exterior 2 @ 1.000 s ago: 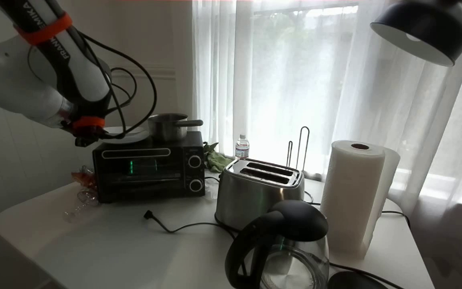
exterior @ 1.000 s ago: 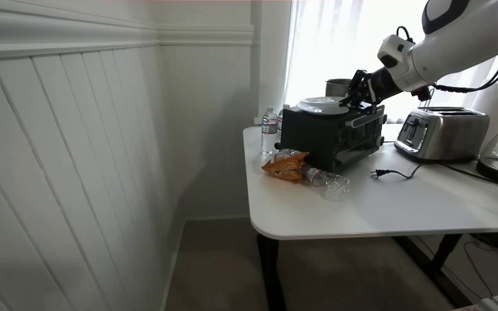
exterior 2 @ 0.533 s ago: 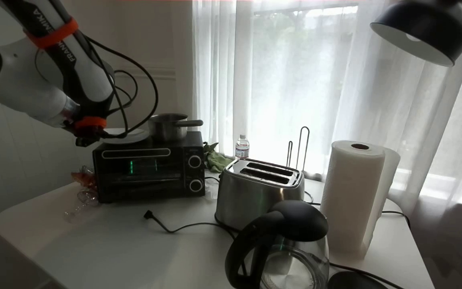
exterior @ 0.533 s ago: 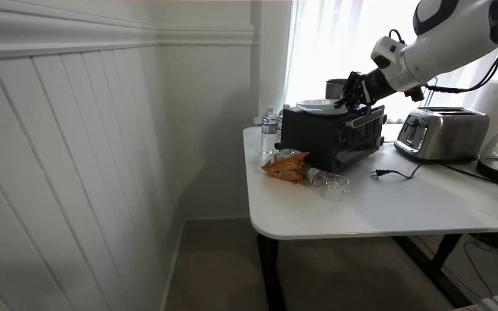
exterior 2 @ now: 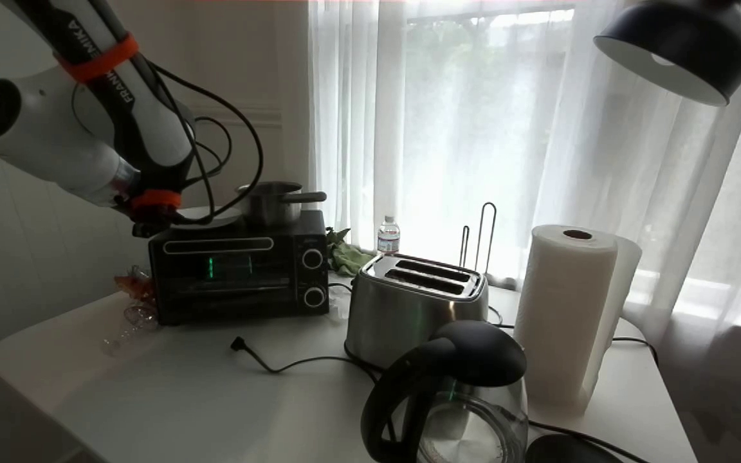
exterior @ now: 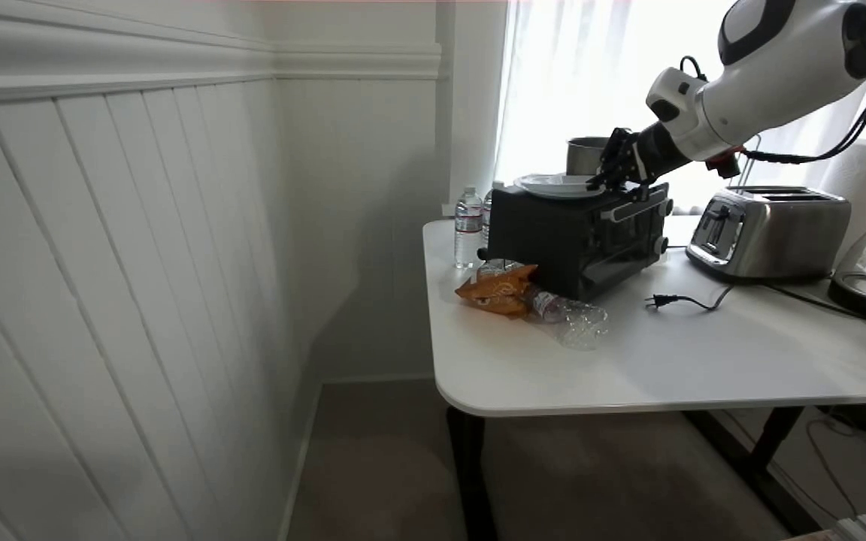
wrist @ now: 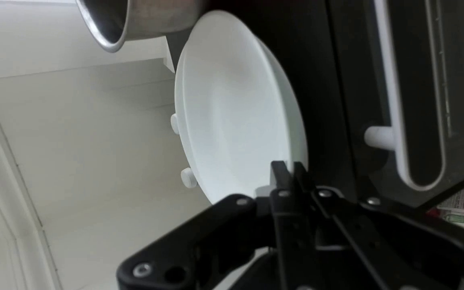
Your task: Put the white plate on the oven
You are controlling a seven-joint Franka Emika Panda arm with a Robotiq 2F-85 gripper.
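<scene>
White plate atop 1 oven, rim tight between 2 fingertips of 1 gripper.

Two words can be read, both on the arm in an exterior view: EMIKA, in pale capitals just above an orange band, and FRANK just below it — the band hides whatever runs beneath. Pale lettering on the orange bag is too small and creased to make out. The upright bottle and the lying bottle, both near the oven, carry printed labels, illegible here. Marks around the knobs are too faint — and the wrist view's red-and-white label is likewise unreadable.
</scene>
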